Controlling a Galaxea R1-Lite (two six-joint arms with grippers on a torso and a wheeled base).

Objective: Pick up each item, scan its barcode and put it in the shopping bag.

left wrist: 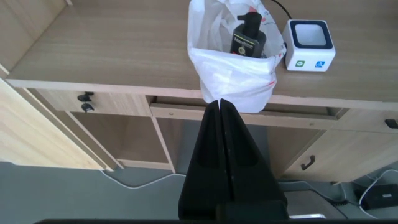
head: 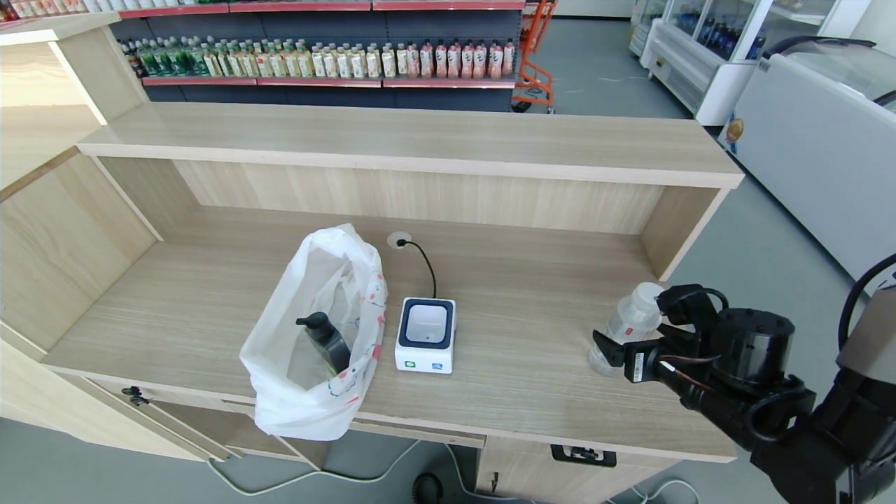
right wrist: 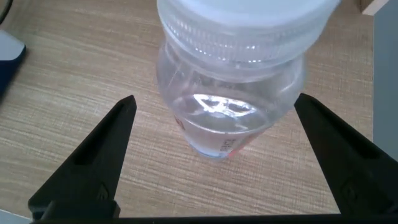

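Note:
A clear water bottle with a white cap stands near the counter's right end. My right gripper is open around it, one finger on each side with a gap to the bottle; the fingers reach level with its lower body. A white shopping bag stands open left of centre, with a dark pump bottle inside. The white barcode scanner sits just right of the bag. My left gripper is shut on nothing, hanging in front of the counter edge, in line with the bag.
The wooden counter has a raised back ledge and a side wall on the left. The scanner's black cable runs to a hole behind it. Drawers lie under the front edge. Open counter lies between scanner and bottle.

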